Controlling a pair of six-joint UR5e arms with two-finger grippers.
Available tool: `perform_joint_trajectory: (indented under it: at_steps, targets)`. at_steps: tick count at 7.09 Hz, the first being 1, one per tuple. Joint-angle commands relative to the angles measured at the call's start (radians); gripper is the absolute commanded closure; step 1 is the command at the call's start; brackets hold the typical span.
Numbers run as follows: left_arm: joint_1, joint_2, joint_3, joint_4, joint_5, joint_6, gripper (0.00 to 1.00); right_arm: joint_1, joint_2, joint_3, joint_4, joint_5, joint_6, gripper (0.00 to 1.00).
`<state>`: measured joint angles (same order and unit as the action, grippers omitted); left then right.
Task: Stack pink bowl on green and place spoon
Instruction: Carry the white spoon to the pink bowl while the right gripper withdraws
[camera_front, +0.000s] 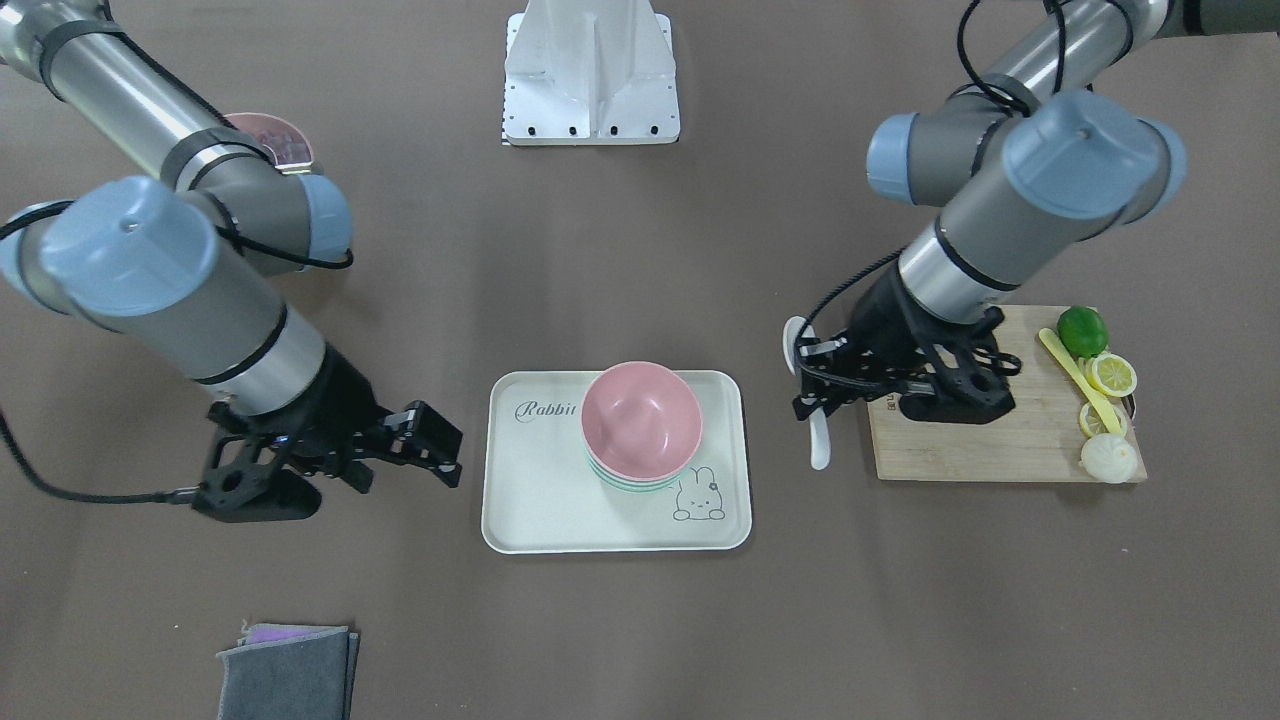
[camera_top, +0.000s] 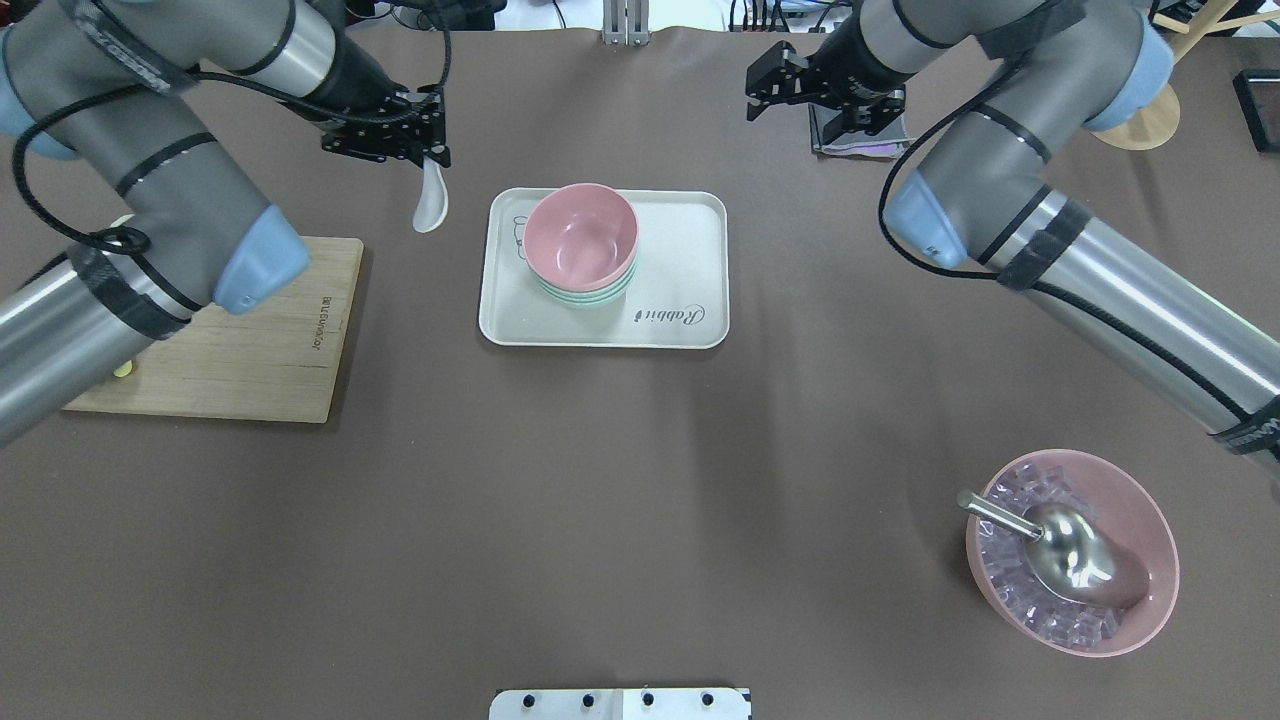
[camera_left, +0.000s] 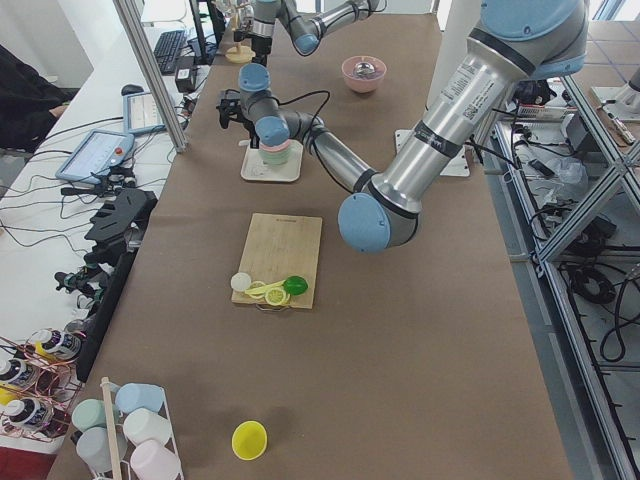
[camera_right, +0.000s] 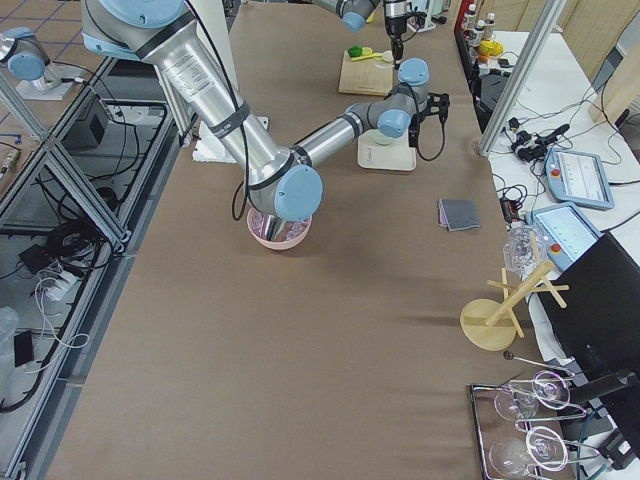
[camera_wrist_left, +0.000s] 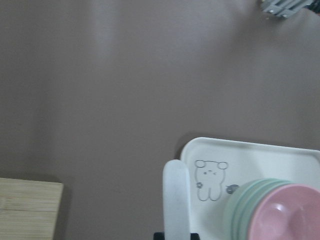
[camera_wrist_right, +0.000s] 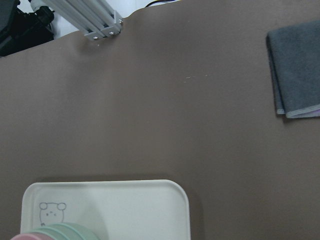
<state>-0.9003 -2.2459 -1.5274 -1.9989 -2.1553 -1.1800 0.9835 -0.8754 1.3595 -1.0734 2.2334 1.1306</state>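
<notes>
The pink bowl sits nested on top of the mint-green bowls, on the white rabbit tray. My left gripper is shut on the white spoon and holds it over the table between the tray and the wooden board. In the left wrist view the spoon hangs beside the tray's corner, with the green bowls and the pink bowl at the lower right. My right gripper is open and empty on the tray's other side.
A wooden cutting board holds a lime, lemon slices and a yellow utensil. A pink bowl of ice with a steel scoop stands near the robot's right. A folded grey cloth lies at the far edge.
</notes>
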Motion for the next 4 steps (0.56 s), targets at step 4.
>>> perform_joint_trajectory:
  at_steps: [4]
  targets:
    - [0.155, -0.109, 0.154, -0.198, 0.255, -0.027, 1.00, 0.135, -0.116, 0.001, 0.003, 0.143, -0.190, 0.00]
